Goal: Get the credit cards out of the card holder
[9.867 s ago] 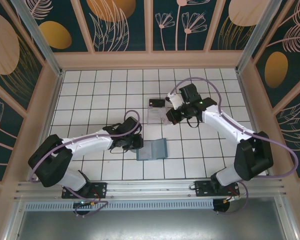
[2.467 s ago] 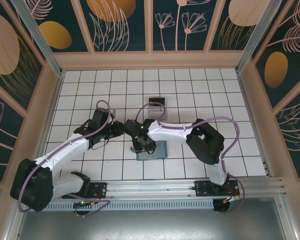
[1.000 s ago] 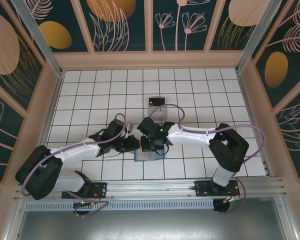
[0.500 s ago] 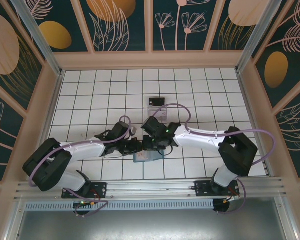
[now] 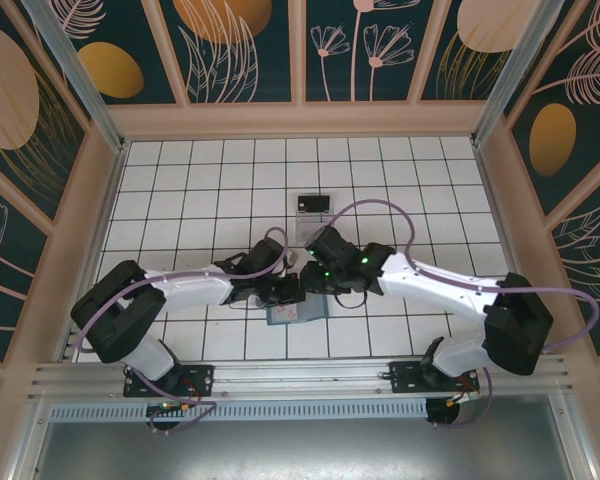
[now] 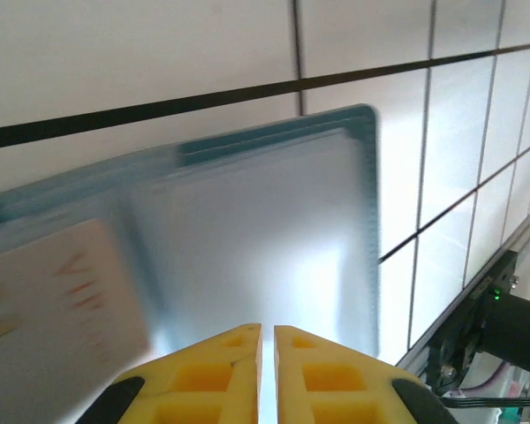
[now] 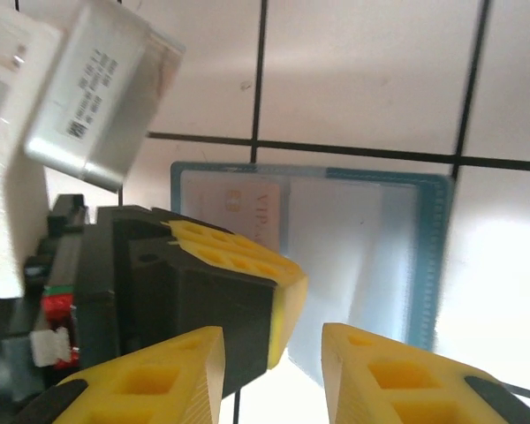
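The teal card holder (image 5: pixel 298 312) lies open and flat on the tiled floor between the two arms. A pale credit card (image 6: pixel 53 300) with pinkish-red marks sits in its left pocket, also seen as the pale card (image 7: pixel 247 210) in the right wrist view. My left gripper (image 6: pixel 268 331) is shut, its yellow tips down on the card holder's (image 6: pixel 265 238) clear inner face, with nothing between them. My right gripper (image 7: pixel 272 353) hovers open just above the card holder (image 7: pixel 380 256), beside the left fingers (image 7: pixel 247 265). The dark credit card (image 5: pixel 313 204) lies on the tiles further back.
A clear plastic tray (image 5: pixel 312 228) stands just behind the two grippers, next to the dark card. The metal rail and an arm base (image 6: pixel 503 327) run along the near edge. Wooden walls (image 5: pixel 300 120) enclose the tiled floor.
My right gripper has opened and drawn back a little to the right. My left arm has slid right, its shut tips now on the card holder.
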Available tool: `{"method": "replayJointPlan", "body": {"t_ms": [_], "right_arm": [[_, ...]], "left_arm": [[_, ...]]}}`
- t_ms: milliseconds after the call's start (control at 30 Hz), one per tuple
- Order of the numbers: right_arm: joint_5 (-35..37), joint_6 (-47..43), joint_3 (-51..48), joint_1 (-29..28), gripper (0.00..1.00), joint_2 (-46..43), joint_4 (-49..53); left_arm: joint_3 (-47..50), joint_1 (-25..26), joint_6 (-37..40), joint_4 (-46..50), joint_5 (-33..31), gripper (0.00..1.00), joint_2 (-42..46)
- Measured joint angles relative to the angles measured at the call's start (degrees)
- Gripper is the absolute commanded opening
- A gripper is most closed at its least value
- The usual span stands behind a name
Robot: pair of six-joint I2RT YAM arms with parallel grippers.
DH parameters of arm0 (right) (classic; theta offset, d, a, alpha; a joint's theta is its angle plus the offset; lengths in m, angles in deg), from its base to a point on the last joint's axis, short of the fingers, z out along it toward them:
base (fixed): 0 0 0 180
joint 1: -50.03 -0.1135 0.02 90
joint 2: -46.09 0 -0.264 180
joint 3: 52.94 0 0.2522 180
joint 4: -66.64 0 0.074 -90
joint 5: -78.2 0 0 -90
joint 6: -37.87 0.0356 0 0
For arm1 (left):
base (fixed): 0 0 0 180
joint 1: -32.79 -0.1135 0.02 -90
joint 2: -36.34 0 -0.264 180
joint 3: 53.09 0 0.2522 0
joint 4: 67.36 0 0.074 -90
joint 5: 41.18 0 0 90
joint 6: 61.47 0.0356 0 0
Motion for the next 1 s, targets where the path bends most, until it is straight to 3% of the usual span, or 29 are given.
{"method": "replayJointPlan", "body": {"t_ms": [333, 567, 1000], "right_arm": [[0.7, 0.2, -2.6, 4.3, 0.36, -6.6, 1.2], [-3.6, 0.5, -4.5, 4.5, 0.35, -6.4, -2.4], [-15.2, 0.6, -4.0, 4.4, 0.24, 7.4, -12.5]], "left_arm": [[-4.2, 2.3, 0.0, 1.1, -1.3, 0.13, -4.5], [-5.5, 1.9, 0.5, 4.4, -5.4, 0.14, -2.1], [4.4, -6.3, 1.5, 9.2, -9.5, 0.14, 13.2]]}}
